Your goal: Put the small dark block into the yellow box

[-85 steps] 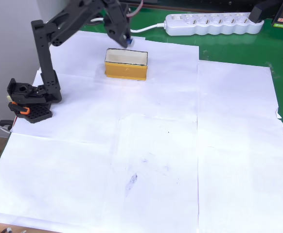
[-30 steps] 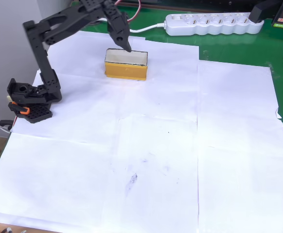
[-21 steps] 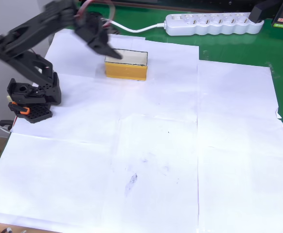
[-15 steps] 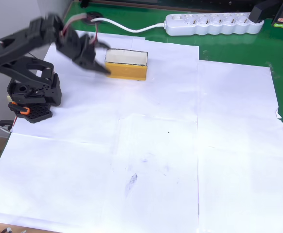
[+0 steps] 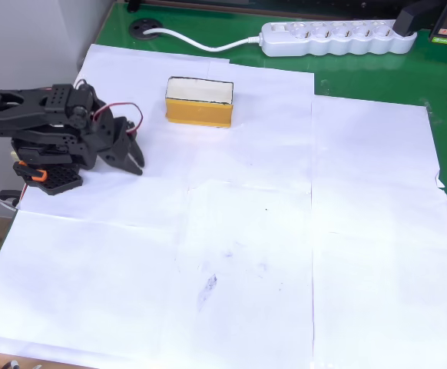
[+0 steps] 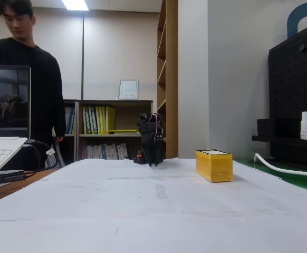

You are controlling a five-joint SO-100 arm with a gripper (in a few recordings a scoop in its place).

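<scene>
Now the yellow box (image 5: 199, 101) is sitting on the white paper sheets (image 5: 285, 231) near their far edge in the overhead view, its pale cream inside facing up; in the fixed view the yellow box (image 6: 213, 165) is standing alone on the paper, right of the arm. The small dark block cannot be made out: 2.8 s ago it was showing at the fingertips over the box's back rim, and it is no longer at the gripper; whether it is lying inside the box cannot be told.

The gripper (image 5: 135, 161) is now lying low, well apart from the box, down and to the left of it in the overhead view. One second ago it was hanging over the box's rim; since then the arm (image 5: 47, 115) has been folding back onto its base (image 5: 47, 175) at the left edge of the paper. The fingers look nearly together and are holding nothing, though their exact gap cannot be told.

The white power strip (image 5: 335, 38) is lying on the green mat (image 5: 377, 77) beyond the paper, unmoved. The paper's middle, right and near parts are lying open. A person (image 6: 21, 79) is standing behind a laptop (image 6: 3, 121) at the fixed view's left.
</scene>
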